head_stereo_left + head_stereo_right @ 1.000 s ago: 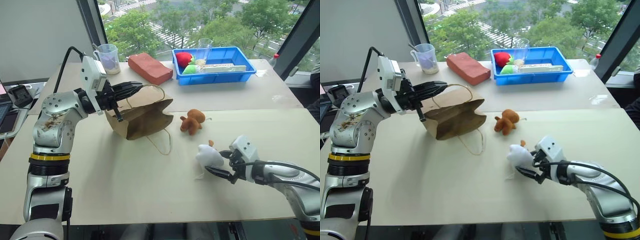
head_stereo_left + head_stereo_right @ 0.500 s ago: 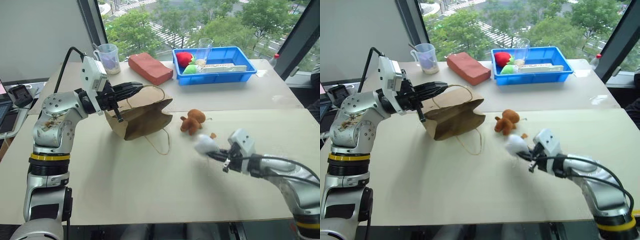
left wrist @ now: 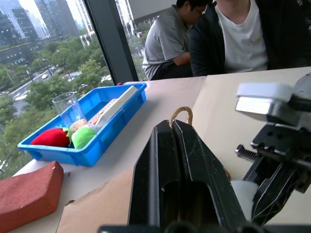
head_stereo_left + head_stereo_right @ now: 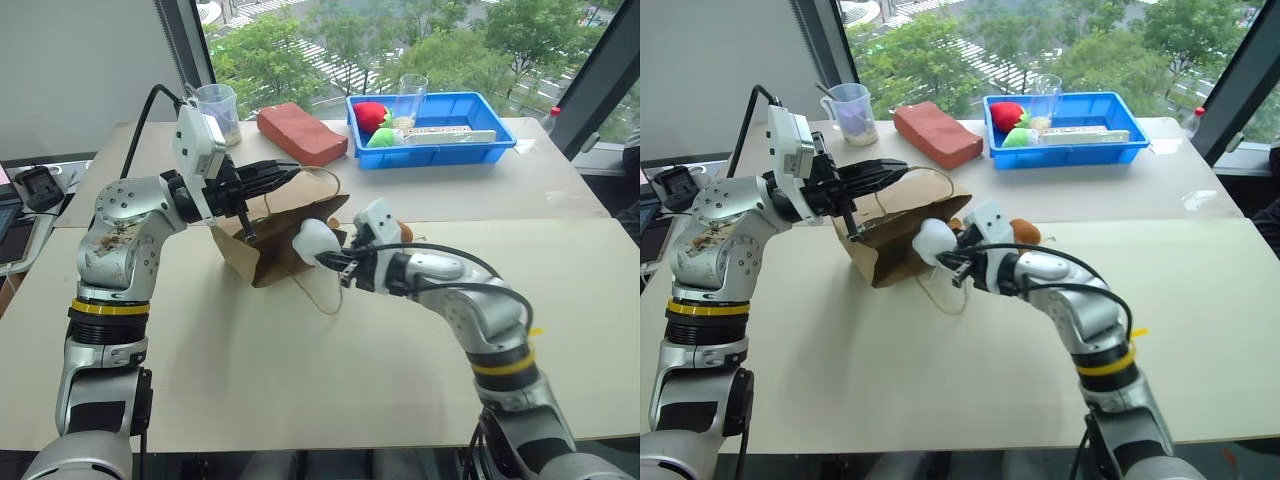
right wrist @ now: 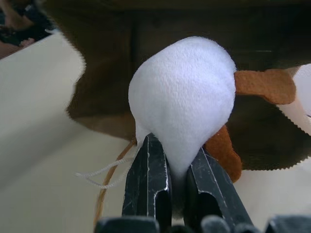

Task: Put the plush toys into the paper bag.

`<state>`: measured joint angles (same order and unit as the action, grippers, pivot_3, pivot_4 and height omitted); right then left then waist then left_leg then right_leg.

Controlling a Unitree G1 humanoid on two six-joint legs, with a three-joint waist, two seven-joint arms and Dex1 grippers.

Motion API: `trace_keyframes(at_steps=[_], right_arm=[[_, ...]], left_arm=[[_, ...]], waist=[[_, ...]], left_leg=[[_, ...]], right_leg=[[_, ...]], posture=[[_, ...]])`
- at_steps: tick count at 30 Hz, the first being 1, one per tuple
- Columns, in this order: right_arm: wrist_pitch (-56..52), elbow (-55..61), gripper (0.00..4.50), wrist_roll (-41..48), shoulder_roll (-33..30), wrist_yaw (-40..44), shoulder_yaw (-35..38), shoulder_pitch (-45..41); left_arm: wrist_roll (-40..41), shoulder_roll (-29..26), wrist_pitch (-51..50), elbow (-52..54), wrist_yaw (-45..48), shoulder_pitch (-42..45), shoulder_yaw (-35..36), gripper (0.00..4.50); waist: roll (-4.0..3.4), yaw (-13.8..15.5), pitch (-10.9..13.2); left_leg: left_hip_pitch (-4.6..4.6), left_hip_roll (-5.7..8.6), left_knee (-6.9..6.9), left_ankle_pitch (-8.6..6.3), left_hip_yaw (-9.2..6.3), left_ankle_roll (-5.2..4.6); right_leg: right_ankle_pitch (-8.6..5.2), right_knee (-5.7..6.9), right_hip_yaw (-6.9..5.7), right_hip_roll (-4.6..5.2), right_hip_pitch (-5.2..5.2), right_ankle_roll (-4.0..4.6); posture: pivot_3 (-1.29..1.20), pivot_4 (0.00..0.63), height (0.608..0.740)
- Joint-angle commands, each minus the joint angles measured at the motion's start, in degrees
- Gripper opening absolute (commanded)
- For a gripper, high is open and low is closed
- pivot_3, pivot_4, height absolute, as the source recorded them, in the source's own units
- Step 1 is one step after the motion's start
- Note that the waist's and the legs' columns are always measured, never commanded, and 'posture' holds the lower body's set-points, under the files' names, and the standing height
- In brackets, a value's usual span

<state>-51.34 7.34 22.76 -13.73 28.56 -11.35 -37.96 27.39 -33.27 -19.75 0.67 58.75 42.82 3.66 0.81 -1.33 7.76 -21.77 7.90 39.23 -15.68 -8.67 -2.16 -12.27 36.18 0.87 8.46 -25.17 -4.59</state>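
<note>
Near the frame's centre the right gripper (image 4: 327, 262) pinches the white plush toy (image 4: 314, 241) at the paper bag's (image 4: 268, 246) mouth. The left gripper (image 4: 285, 171), clamped on the bag's handle, lifts it. The brown plush toy (image 4: 1025, 232) lies behind the right arm.
</note>
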Motion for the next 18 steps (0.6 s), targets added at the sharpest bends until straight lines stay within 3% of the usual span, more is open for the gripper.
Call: trace_keyframes(at_steps=[1, 8, 9, 11, 18], right_arm=[[4.84, -4.84, 0.01, -2.92, 3.82, -1.37, -1.79, -3.77], [12.83, -14.99, 0.01, -7.76, 10.42, -1.78, -3.46, -7.18], [13.18, -15.08, 0.70, -7.66, 10.71, -1.05, -3.34, -7.11], [13.10, -14.47, 1.15, -7.53, 10.59, 0.12, -3.06, -6.57], [12.78, -9.22, 3.65, -7.02, 6.57, 3.29, -1.69, -3.40]], left_arm=[[1.97, 0.79, -0.67, 3.67, -0.84, 0.80, 0.51, 0.00], [3.95, 1.86, -2.64, 6.18, -2.45, 1.38, 1.10, 0.00], [3.94, 1.56, -2.74, 6.22, -2.32, 1.20, 1.17, 0.00], [3.77, 0.92, -2.71, 6.16, -1.96, 0.62, 1.35, 0.00], [3.67, 0.13, -2.29, 6.14, -2.10, -0.34, 1.31, 0.00]], waist=[[0.00, -0.53, 0.00], [-0.01, -1.39, 0.00], [-0.01, -1.40, 0.00], [-0.01, -1.41, 0.00], [-0.02, -1.36, 0.00]], left_leg=[[0.01, 0.00, 0.00, 0.00, 0.00, 0.00], [0.01, 0.00, -0.01, 0.00, -0.04, 0.00], [0.01, 0.00, -0.01, 0.00, -0.04, 0.01], [0.01, 0.00, -0.01, 0.00, -0.05, 0.01], [0.03, 0.00, -0.01, 0.00, -0.05, 0.01]], right_leg=[[0.00, 0.02, 0.01, 0.00, 0.00, 0.00], [0.00, 0.06, 0.00, -0.01, -0.03, 0.00], [0.00, 0.07, 0.00, -0.02, -0.05, 0.00], [0.00, 0.07, -0.01, -0.02, -0.06, 0.00], [0.00, 0.08, -0.01, -0.03, -0.05, 0.00]], posture=[[0.00, 0.150, 0.740], [0.00, 0.150, 0.740], [0.00, 0.150, 0.740], [0.00, 0.150, 0.740], [0.00, 0.150, 0.740]])
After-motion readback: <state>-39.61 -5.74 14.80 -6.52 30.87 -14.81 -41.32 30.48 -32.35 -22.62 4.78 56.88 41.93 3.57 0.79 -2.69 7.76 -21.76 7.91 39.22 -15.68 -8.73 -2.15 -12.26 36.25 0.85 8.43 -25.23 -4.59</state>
